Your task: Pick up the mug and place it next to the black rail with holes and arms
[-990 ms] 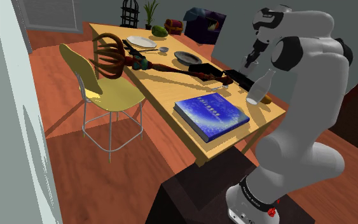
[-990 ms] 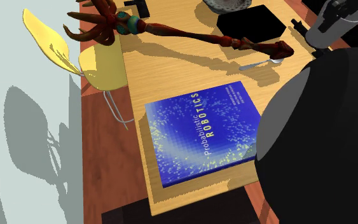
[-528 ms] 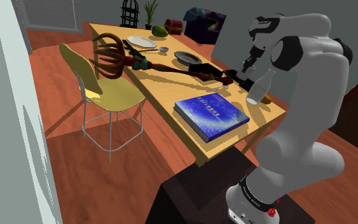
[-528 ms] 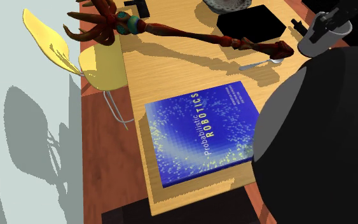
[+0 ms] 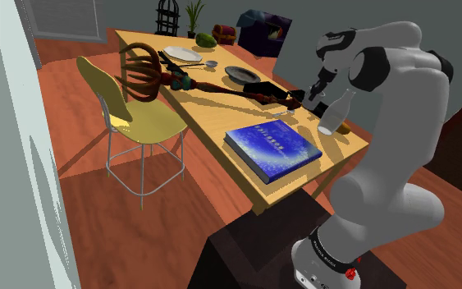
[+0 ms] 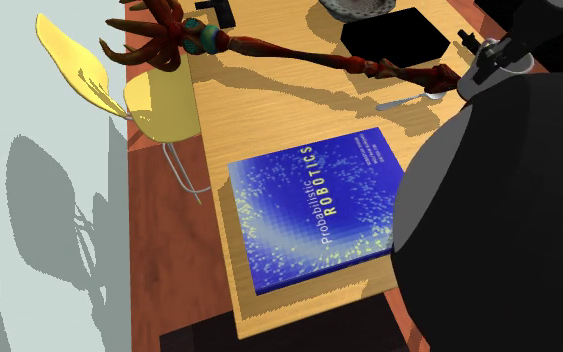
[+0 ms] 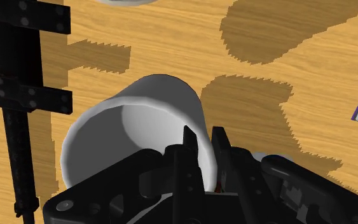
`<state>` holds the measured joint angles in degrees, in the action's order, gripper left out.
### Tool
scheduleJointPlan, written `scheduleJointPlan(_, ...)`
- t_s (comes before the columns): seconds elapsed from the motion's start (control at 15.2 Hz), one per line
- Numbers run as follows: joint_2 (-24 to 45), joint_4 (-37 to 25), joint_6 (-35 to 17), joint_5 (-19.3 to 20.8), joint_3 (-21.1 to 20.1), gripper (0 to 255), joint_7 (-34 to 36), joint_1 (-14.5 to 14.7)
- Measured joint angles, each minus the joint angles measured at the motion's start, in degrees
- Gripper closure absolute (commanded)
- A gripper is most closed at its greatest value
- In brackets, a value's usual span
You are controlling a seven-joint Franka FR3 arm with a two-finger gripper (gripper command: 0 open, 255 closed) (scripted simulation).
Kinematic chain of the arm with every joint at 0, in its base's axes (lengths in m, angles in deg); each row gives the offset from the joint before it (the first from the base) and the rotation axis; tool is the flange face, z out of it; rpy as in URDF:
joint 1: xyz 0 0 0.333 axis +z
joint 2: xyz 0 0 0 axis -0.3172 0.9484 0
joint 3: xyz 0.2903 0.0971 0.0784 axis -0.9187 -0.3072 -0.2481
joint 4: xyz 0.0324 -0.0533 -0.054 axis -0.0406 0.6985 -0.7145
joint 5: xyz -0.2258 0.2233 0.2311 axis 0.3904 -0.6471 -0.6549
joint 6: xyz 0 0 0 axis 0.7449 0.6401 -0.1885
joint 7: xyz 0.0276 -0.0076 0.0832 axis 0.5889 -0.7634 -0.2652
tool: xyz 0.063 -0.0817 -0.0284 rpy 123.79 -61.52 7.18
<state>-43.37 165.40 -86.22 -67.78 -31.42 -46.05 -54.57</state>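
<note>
A white mug [image 7: 139, 121] hangs just above the wooden table [image 7: 171, 44], mouth tipped toward the wrist camera. My gripper [image 7: 203, 137] is shut on the mug's wall, one finger [image 7: 189, 149] inside the rim and the other outside. Close beside the mug lies the black rail with holes and short cross arms [image 7: 18, 108], apart from it. In the second exterior view the mug [image 6: 491, 68] shows grey at the arm's edge, near the rail's end [image 6: 466, 41]. In the shoulder view my gripper [image 5: 317, 89] is low over the table beyond the blue book, by the rail [image 5: 303, 98].
A blue book [image 5: 272, 148] lies at the table's near end. A long red-brown clawed staff [image 6: 299, 55], a spoon [image 6: 409, 99], a black mat [image 6: 394, 35] and a dish [image 5: 242, 74] lie further along. A pale bottle-like object [image 5: 336, 112] is beside the arm. A yellow chair [image 5: 134, 115] stands alongside.
My gripper has come down with the mug toward the table and the rail, shifting to the second exterior view's left. Its grip has not changed.
</note>
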Motion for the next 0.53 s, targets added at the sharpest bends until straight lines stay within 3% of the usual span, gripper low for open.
scheduleJointPlan(0.53,0.63,4.36,-5.52,-0.51,-0.17,255,-0.58,0.18)
